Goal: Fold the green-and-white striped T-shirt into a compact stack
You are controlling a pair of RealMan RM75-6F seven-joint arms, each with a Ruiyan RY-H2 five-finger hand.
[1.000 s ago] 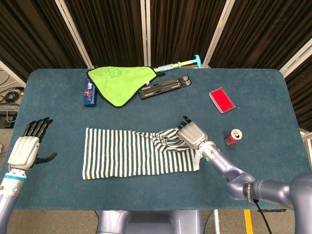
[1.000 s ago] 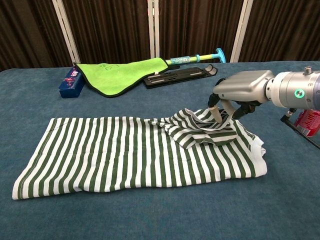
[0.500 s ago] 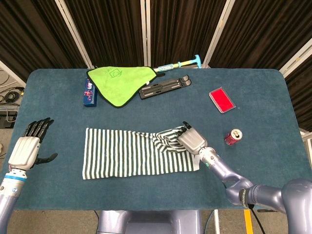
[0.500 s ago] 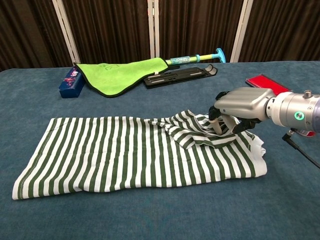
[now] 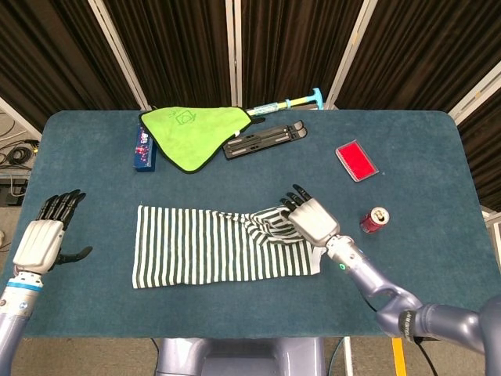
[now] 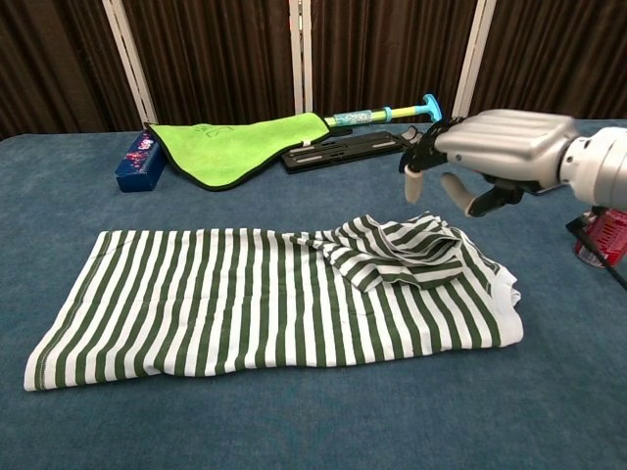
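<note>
Covering the room's middle, the blue surface carries the striped T-shirt, spread flat near its front edge with the right end bunched. Right robot hand hovers above that bunch, fingers spread, holding nothing. Left robot hand hangs at the left edge, fingers apart, empty.

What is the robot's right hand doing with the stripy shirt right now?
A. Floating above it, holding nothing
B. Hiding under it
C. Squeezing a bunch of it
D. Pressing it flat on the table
A: in the chest view the right hand hangs above the bunched end of the striped T-shirt, fingers apart, with a clear gap between them and the cloth.
</note>
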